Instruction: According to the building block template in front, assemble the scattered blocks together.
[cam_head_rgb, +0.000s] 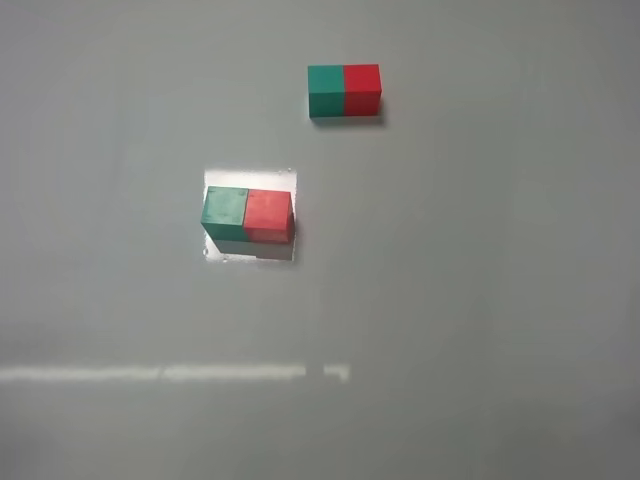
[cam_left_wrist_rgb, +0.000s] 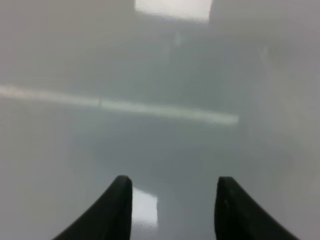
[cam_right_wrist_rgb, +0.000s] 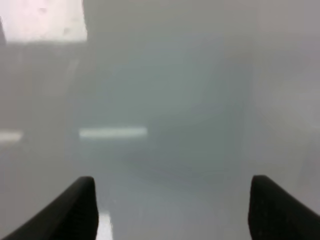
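While both of my grippers hang over bare table, the blocks sit well away from them, seen only from the high camera. On the grey table (cam_head_rgb: 480, 320), the building block template (cam_head_rgb: 344, 91) lies toward the far side, right of centre: a teal-green half on the left and a red half on the right, joined into one short bar. Nearer and further left, the scattered green cube (cam_head_rgb: 225, 208) and the scattered red cube (cam_head_rgb: 268, 214) stand side by side, faces touching, green on the left and red on the right, the same order as the template. They rest within a bright white patch (cam_head_rgb: 250, 180) of reflected light on the table. A pale streak (cam_head_rgb: 150, 373) of glare runs across the near part of the surface.

My left gripper (cam_left_wrist_rgb: 172, 192) shows two dark fingertips with a stretch of table visible between them and nothing held; the jaws are partly open. My right gripper (cam_right_wrist_rgb: 172, 192) has its fingertips standing far apart, spread and empty, with only blurred grey table beneath. Neither wrist camera shows any block, and neither arm appears in the high view.
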